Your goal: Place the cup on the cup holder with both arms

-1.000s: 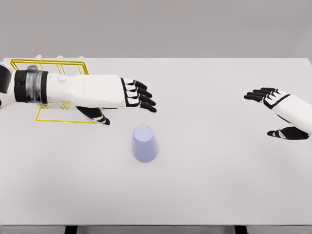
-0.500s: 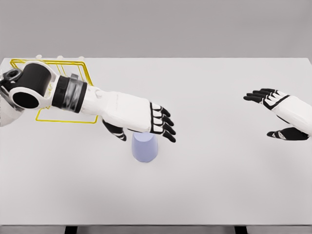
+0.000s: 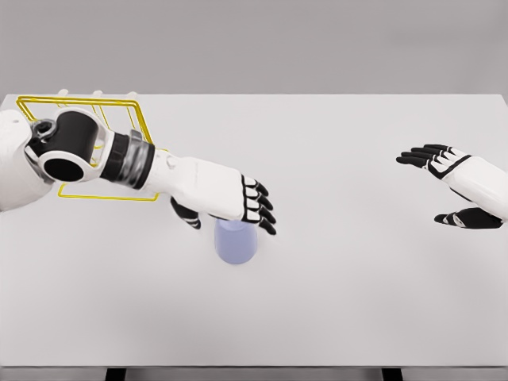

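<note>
Left hand (image 3: 230, 202) hovers directly above the smooth, pale lavender cup (image 3: 236, 243), fingers relaxed and gripping nothing; it hides the cup's top. That tapered cup stands on the matte white table (image 3: 333, 302). Right hand (image 3: 448, 184) floats slack at the far right. Farther back, a thin yellow wire cup holder (image 3: 140, 119) sits partly behind the arm.

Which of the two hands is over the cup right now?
The left hand: it sits directly above the lavender cup, covering its top, fingers extended. The right hand hangs open far off near the table's right edge.
</note>
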{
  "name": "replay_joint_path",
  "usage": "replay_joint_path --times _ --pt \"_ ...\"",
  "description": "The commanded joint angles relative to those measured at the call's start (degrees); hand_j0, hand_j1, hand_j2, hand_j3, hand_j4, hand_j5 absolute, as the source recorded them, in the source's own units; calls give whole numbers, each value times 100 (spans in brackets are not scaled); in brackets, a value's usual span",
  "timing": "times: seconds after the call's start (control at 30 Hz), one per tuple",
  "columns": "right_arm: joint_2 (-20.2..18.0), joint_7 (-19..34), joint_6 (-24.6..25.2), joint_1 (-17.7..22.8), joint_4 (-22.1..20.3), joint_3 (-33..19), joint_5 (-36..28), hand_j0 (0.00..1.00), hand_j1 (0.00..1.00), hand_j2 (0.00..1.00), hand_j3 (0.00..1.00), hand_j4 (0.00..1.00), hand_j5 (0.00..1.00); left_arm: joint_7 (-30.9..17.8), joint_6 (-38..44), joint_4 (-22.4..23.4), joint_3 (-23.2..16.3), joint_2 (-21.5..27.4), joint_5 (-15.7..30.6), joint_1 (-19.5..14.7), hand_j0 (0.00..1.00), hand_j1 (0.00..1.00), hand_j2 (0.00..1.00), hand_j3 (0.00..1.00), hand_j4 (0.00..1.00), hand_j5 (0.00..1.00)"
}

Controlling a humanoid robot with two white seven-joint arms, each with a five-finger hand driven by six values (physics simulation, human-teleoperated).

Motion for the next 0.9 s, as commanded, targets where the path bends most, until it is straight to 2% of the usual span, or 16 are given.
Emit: replay_joint_path --times 0.0,0.2,0.43,0.5,0.63,0.73,0.87 --pt "-19 -3 17 0 -2 2 -39 100 100 100 100 100 100 2 15 219 5 -187 -204 0 100 100 100 100 100 100" --pt "-19 -3 17 0 -2 -7 -39 100 100 100 100 100 100 2 15 228 -74 -187 -213 18 100 100 100 100 100 100" --pt "-10 -3 17 0 -2 -7 -39 100 100 100 100 100 100 2 15 245 -224 -196 -318 44 93 93 93 93 93 93" --pt "-1 -3 17 9 -2 2 -39 100 100 100 100 100 100 2 15 245 -241 -196 -327 62 81 81 81 81 81 81" --pt "-1 -3 17 9 -2 -7 -39 100 100 100 100 100 100 2 15 237 -259 -196 -327 70 66 66 66 66 66 66" --pt "-1 -3 17 9 -2 -7 -39 100 100 100 100 100 100 2 15 228 -250 -196 -318 106 57 57 57 57 57 57" --pt "-1 -3 17 9 -2 -7 -39 100 100 100 100 100 100 2 15 228 -250 -187 -283 97 51 51 51 51 51 51"
